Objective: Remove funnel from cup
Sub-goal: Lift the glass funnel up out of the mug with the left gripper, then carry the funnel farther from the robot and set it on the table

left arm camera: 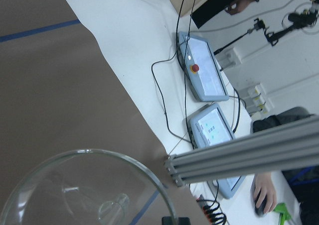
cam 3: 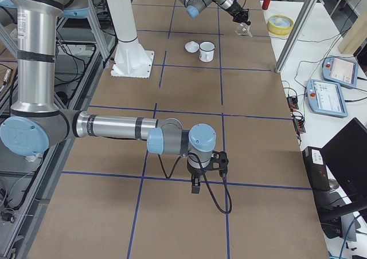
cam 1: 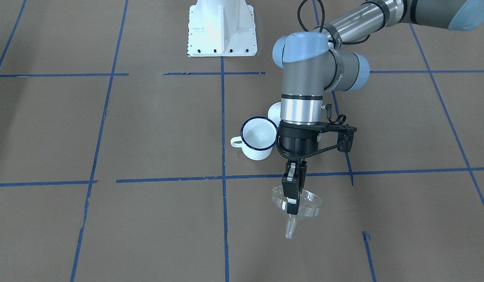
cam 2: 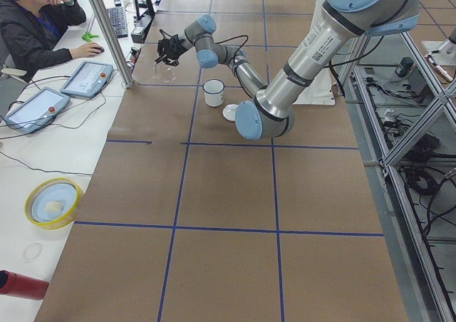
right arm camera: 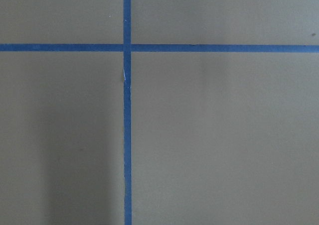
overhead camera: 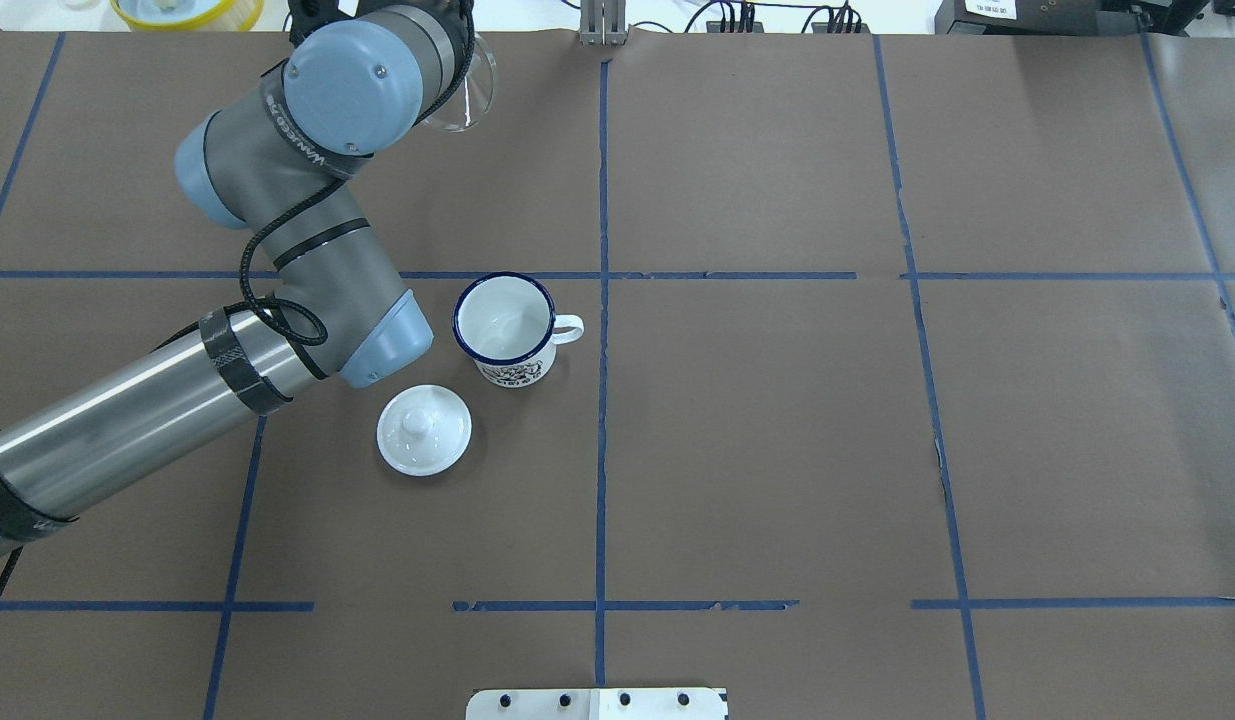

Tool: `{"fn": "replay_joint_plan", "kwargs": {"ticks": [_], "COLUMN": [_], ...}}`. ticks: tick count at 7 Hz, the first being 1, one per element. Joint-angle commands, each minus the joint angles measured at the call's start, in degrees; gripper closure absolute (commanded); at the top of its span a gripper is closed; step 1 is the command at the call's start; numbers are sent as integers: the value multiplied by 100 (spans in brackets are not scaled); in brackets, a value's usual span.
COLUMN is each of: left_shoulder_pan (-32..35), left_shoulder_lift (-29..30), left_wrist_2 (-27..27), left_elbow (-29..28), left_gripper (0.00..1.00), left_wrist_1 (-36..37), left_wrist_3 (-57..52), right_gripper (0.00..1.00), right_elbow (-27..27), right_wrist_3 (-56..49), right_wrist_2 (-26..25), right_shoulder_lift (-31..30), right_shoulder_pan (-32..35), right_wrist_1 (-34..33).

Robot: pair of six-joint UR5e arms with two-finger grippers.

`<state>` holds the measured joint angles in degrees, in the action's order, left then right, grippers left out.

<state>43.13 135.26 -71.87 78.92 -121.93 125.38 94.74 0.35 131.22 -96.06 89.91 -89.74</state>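
Away from the cup (cam 1: 259, 139), left fingers (cam 1: 291, 192) grasp funnel (cam 1: 310, 204) rim, shown front-on, hidden overhead, right fingers (cam 3: 195, 185): cannot tell.

The left arm (cam 1: 304, 78) is extended, its wrist tilted and the left gripper (cam 1: 291, 206) pointing down at a slant. The jaws are closed on the rim of the funnel (cam 1: 311, 204), with the rim wall between them and the spout below the fingertips. The right arm (cam 3: 114, 126) lies low and horizontal, its right gripper (cam 3: 195, 185) pointing down; whether those jaws are apart or closed cannot be determined.
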Motion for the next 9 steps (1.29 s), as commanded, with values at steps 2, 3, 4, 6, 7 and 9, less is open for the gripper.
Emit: {"fn": "replay_joint_plan", "kwargs": {"ticks": [2, 3, 4, 6, 7, 9], "left_shoulder_pan": [-155, -269, -365, -402, -402, -402], "left_shoulder_lift": [-316, -395, -517, -527, -527, -536], "left_wrist_2": [182, 200, 392, 481, 473, 429], "left_elbow": [-910, -1218, -1273, -1300, -1291, -1239], "left_gripper": [100, 100, 100, 100, 83, 25], "left_wrist_1": [-944, -1312, -1577, -1719, -1737, -1737], "left_wrist_3": [145, 136, 145, 154, 93, -326], "right_gripper": [0, 0, 0, 0, 0, 0], "right_elbow": [0, 0, 0, 0, 0, 0], "right_wrist_3": [0, 0, 0, 0, 0, 0], "right_wrist_2": [0, 0, 0, 0, 0, 0], "right_shoulder_lift": [0, 0, 0, 0, 0, 0], "right_shoulder_pan": [0, 0, 0, 0, 0, 0], "right_wrist_1": [0, 0, 0, 0, 0, 0]}}
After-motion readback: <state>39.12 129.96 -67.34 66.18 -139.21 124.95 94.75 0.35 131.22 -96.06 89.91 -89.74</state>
